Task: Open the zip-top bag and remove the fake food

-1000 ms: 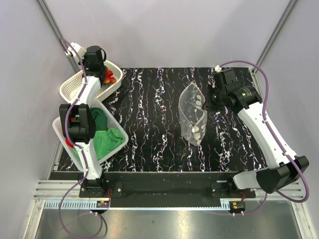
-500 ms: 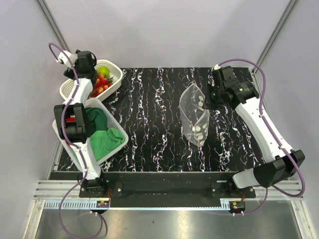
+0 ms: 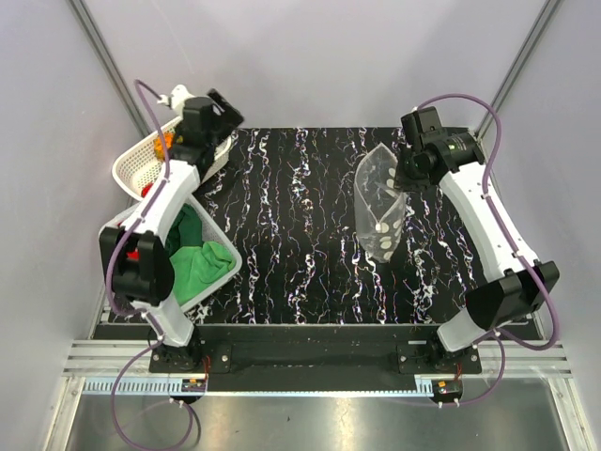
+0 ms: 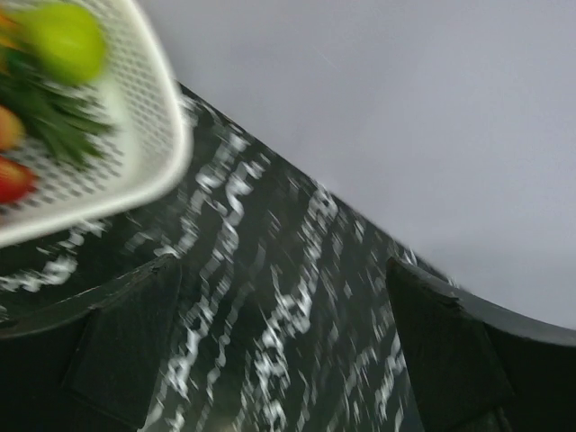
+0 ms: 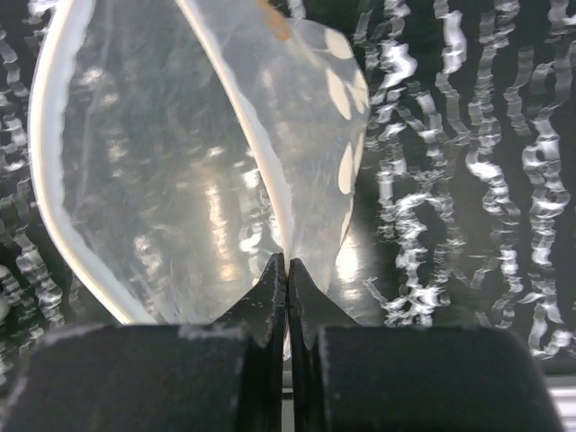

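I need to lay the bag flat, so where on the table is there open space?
Widest bare patch: the middle of the table, between the cloth basket and the bag. The near strip in front of the bag is free too. Crowded: the left edge, where the food basket sits, and the far right, under the right arm.

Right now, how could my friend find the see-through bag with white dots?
Look at the black table with white marbling, then its far right part, where the right gripper pinches a clear floppy plastic bag by its rim. It is the only see-through thing; the white perforated baskets sit at the left edge.
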Controlling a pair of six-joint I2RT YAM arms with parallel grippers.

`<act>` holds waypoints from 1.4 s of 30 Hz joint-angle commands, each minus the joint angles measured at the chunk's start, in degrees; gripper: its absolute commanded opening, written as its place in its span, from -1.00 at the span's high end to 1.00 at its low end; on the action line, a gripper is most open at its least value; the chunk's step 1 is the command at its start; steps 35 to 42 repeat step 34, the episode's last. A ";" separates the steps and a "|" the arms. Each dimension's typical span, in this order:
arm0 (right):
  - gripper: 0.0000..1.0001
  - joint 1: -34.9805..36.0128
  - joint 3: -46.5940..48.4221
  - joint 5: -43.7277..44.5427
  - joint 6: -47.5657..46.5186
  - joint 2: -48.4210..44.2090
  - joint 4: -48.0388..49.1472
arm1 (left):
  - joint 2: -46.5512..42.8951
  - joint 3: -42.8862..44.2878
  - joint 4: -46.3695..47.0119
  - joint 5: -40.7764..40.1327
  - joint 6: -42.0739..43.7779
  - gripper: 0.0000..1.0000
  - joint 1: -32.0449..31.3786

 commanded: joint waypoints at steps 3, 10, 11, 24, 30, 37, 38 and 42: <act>1.00 -1.69 9.55 8.26 -5.97 7.59 -1.22 | -10.32 -6.14 3.49 10.60 7.76 -0.98 -10.09; 0.10 -1.60 32.30 -6.20 -2.65 25.36 -4.98 | -23.67 -16.40 3.40 14.47 14.46 -0.98 -16.25; -0.01 -1.60 36.77 -7.90 -0.29 26.60 -6.74 | -25.00 -17.47 4.01 15.17 13.84 -0.98 -16.69; -0.99 0.68 -13.77 -20.22 6.93 -12.09 18.35 | -43.55 -30.11 -1.26 31.51 -1.69 -0.98 -23.81; -0.99 0.68 -38.92 -25.40 13.18 -33.02 25.23 | -57.06 -41.82 1.11 33.54 -8.13 -0.98 -24.86; -0.99 0.68 -48.78 -30.41 20.27 -46.05 30.68 | -65.59 -49.37 5.32 34.77 -11.47 -0.98 -24.95; -0.99 0.68 -48.78 -30.41 20.27 -46.05 30.68 | -65.59 -49.37 5.32 34.77 -11.47 -0.98 -24.95; -0.99 0.68 -48.78 -30.41 20.27 -46.05 30.68 | -65.59 -49.37 5.32 34.77 -11.47 -0.98 -24.95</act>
